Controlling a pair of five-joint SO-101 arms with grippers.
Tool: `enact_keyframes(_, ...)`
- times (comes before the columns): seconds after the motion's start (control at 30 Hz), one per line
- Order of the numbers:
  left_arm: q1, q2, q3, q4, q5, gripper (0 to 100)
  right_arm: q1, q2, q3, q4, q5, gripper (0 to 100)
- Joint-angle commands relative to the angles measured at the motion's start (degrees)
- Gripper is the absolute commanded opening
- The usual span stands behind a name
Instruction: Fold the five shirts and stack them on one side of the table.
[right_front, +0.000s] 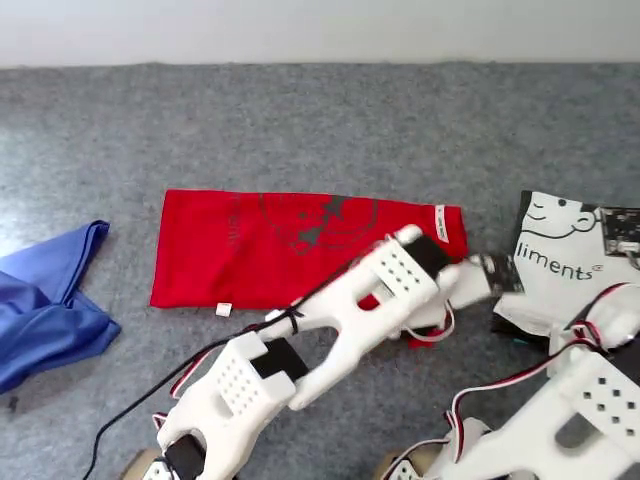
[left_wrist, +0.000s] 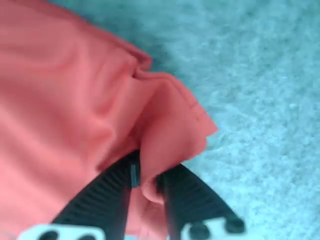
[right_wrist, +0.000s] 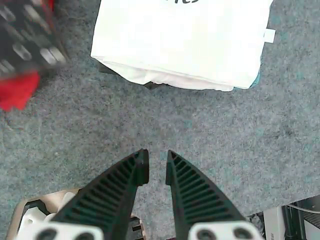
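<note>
The step in hand is judged to be the folding of the red cloth shirt (right_front: 290, 245), which is spread as a long band in the middle of the grey carpeted table (right_front: 300, 110). Its corner nearest the stack is pinched tight between the jaws of the left gripper (left_wrist: 147, 175), and the fabric is bunched there. The right gripper (right_wrist: 156, 167) is held above bare table near the folded white cloth shirt (right_front: 565, 265), its jaws a narrow gap apart with nothing between. A crumpled blue cloth shirt (right_front: 45, 300) is seen at the opposite edge. Next, the pinched end will probably be let go, with the band still spread flat.
</note>
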Motion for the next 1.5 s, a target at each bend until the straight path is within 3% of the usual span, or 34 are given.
enact_keyframes(0.0, -4.2, -0.3, -9.0, 2.9, 1.0, 1, 0.6, -1.4, 0.1, 2.2, 0.3, 8.0)
enact_keyframes(0.37, -8.7, 3.2, -14.4, -0.6, 0.9, 2, 0.6, -1.4, 0.1, 2.2, 0.3, 8.0)
enact_keyframes(0.63, -13.0, 6.2, -14.4, -5.3, 1.2, 17, 0.6, -1.4, 0.1, 2.2, 0.3, 8.0)
enact_keyframes(1.03, -18.7, 5.5, -15.3, -8.2, 0.9, 19, 0.6, -1.5, 0.1, 2.2, 0.3, 8.0)
enact_keyframes(1.17, -19.2, 5.5, -23.5, -4.5, 1.1, 19, 0.6, -1.5, 0.1, 2.2, 0.3, 8.0)
enact_keyframes(1.33, -16.5, 5.9, -37.3, 8.1, 0.9, 19, 0.7, -1.5, 0.1, 2.2, 0.3, 8.0)
enact_keyframes(1.47, -15.0, 3.3, -35.5, 8.0, 2.1, 19, 0.7, -1.5, 0.1, 2.2, 0.3, 8.0)
